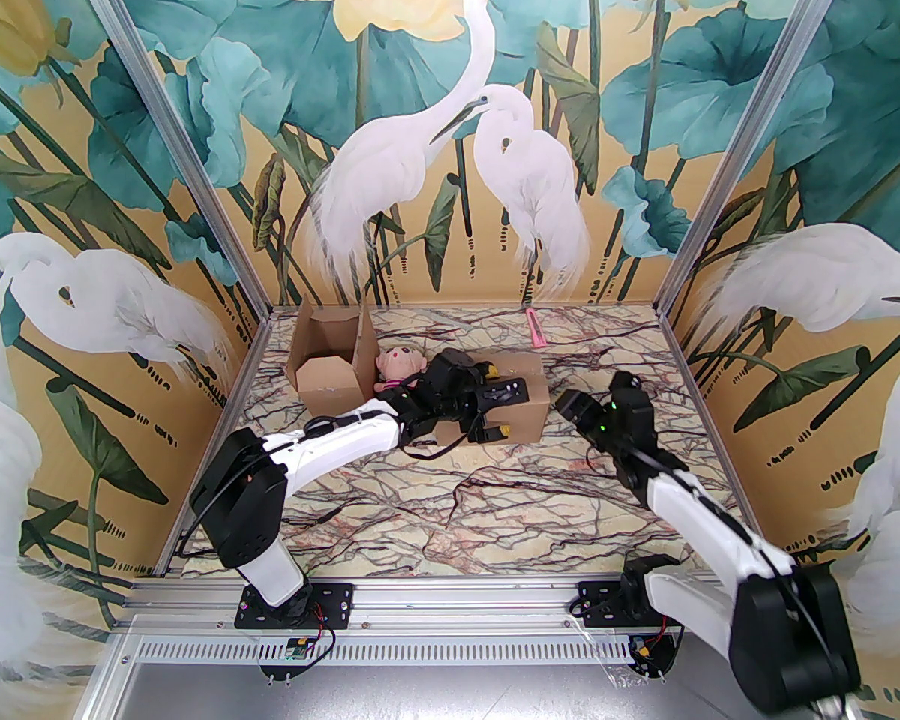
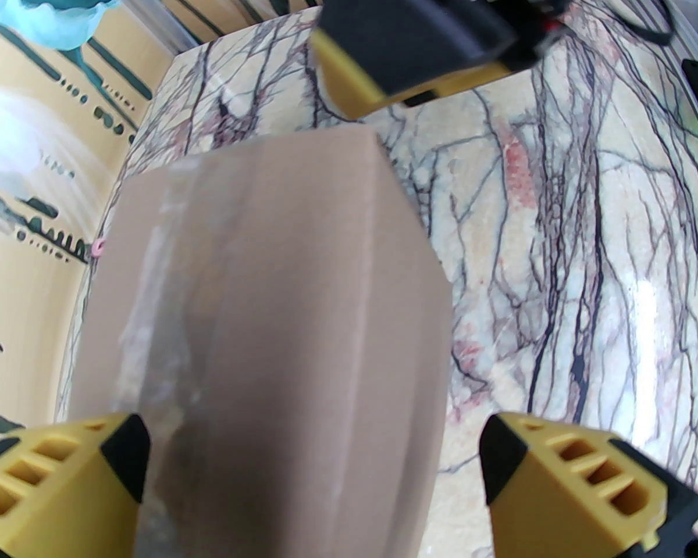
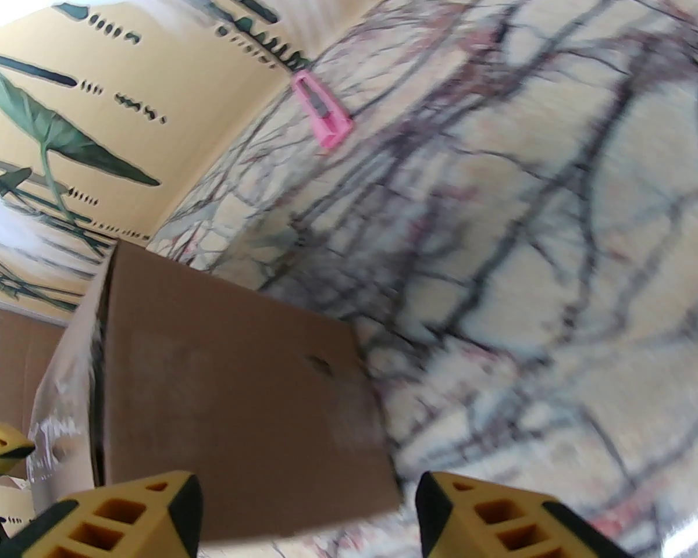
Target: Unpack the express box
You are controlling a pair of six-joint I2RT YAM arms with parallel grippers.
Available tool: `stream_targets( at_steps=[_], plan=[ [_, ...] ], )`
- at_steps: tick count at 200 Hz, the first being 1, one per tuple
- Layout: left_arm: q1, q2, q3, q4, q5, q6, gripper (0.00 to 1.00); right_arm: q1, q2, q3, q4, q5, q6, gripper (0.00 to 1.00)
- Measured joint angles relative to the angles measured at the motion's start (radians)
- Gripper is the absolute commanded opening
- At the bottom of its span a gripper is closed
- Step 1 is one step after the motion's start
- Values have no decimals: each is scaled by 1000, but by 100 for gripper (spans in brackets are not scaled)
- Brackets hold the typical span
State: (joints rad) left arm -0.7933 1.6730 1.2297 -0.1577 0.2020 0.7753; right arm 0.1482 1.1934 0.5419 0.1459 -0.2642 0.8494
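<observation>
Express box (image 1: 526,413), brown cardboard with clear tape, lies near the middle of the table (image 1: 457,507), somewhat toward its far edge. The step looks like steadying the box for opening. That calls for keeping the taped seam upward and pressing gently so the box does not slide. The left arm reaches forward over the box, its left gripper (image 1: 504,408) spread wide above the top. The right gripper (image 3: 308,503) hovers at the box's right end, fingers parted and empty. A pink cutter (image 1: 534,327) lies at the far edge.

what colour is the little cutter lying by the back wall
Pink. The cutter shows best in the right wrist view.
</observation>
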Motion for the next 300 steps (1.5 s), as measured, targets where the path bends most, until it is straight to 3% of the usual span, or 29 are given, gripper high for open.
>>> stream_targets(
  at_steps=[20,38,57,77,96,126,164,221,300],
  plan=[
    [8,-31,-11,-8,4,-15,100,-2,141,59,120,-135,7,52],
    [16,-53,-18,-17,5,-24,99,-2,220,95,184,-235,10,52],
    [32,-74,-20,-34,6,-24,100,-2,228,111,170,-256,-19,58],
    [54,-95,-24,-51,27,-31,99,-2,240,200,71,-200,-93,65],
    [71,-107,-24,-65,56,-42,100,-2,333,401,-46,-128,-185,67],
    [80,-109,-23,-95,79,-52,99,-4,608,791,-229,-19,-321,74],
    [80,-109,-23,-97,93,-62,99,-4,943,1164,-457,71,-439,79],
    [80,-117,-55,-85,94,-78,100,3,1313,1629,-746,192,-549,78],
    [80,-149,-84,-69,95,-106,100,25,1518,1994,-932,280,-620,65]
  ],
)
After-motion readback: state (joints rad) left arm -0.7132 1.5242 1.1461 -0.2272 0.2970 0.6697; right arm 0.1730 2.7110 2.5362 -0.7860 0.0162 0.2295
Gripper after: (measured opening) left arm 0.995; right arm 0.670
